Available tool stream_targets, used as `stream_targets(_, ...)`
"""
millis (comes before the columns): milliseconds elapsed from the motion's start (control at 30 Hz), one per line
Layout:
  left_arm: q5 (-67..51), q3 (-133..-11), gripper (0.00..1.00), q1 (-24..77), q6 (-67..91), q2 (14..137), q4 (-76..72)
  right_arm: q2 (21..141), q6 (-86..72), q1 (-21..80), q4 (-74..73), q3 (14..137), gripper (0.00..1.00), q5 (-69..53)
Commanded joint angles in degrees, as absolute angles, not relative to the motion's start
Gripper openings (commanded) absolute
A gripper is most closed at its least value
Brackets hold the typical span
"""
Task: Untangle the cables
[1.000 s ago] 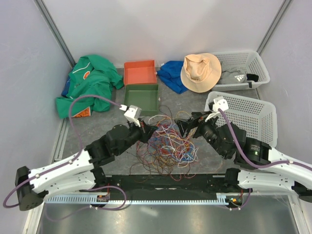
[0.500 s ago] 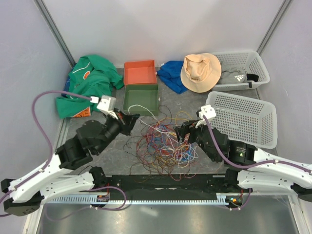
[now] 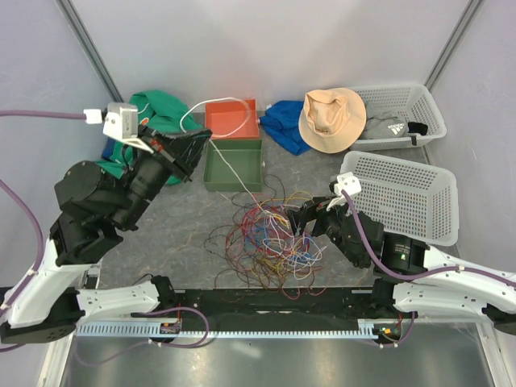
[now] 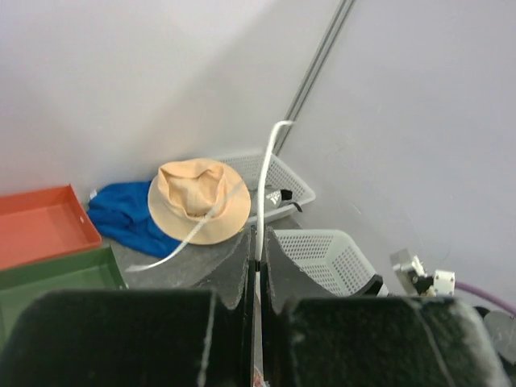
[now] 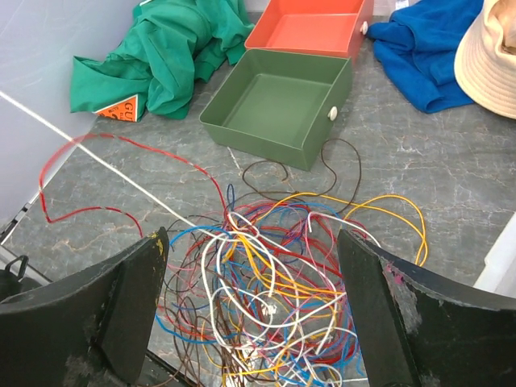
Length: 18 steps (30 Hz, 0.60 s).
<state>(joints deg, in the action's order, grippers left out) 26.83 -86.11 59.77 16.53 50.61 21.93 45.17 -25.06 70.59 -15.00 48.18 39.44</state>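
The cables (image 3: 270, 239) lie in a tangled heap of red, orange, yellow, white, blue and brown strands mid-table. My left gripper (image 3: 196, 150) is raised high at the back left, shut on a white cable (image 3: 228, 169) that runs taut down into the heap. In the left wrist view the jaws (image 4: 258, 246) pinch that white cable (image 4: 264, 173), whose free end curls upward. My right gripper (image 3: 301, 222) hovers at the heap's right side, open. In the right wrist view its fingers (image 5: 135, 300) straddle the cables (image 5: 278, 278) with nothing gripped.
A green tray (image 3: 234, 165) and an orange tray (image 3: 231, 118) stand behind the heap. A green garment (image 3: 153, 121) lies back left, with a blue cloth (image 3: 284, 121) and a tan hat (image 3: 332, 118) to its right. Two white baskets (image 3: 411, 193) (image 3: 403, 109) stand at the right. A black rail (image 3: 274, 302) runs along the front.
The left arm rose and swung back to the left, drawing the white cable out of the heap. The right gripper stayed by the heap's right side, staying wide open.
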Motion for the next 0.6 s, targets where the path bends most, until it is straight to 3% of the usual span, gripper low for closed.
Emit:
stream_targets(0, 24.79, -96.21, 0.02, 59.94, 10.46, 57.03, 22.41, 44.91, -24.52, 70.40, -12.22, 47.72, 0.93, 38.67)
stream_targets(300, 21.45, -115.64, 0.02, 59.94, 6.42, 68.99, 25.92, 46.05, -20.66, 70.49, -3.19, 50.18, 0.92, 35.68)
stream_targets(567, 20.39, -114.44, 0.02, 59.94, 7.21, 69.79, 26.54, 50.88, -15.38, 70.40, 6.24, 55.10, 0.91, 30.95)
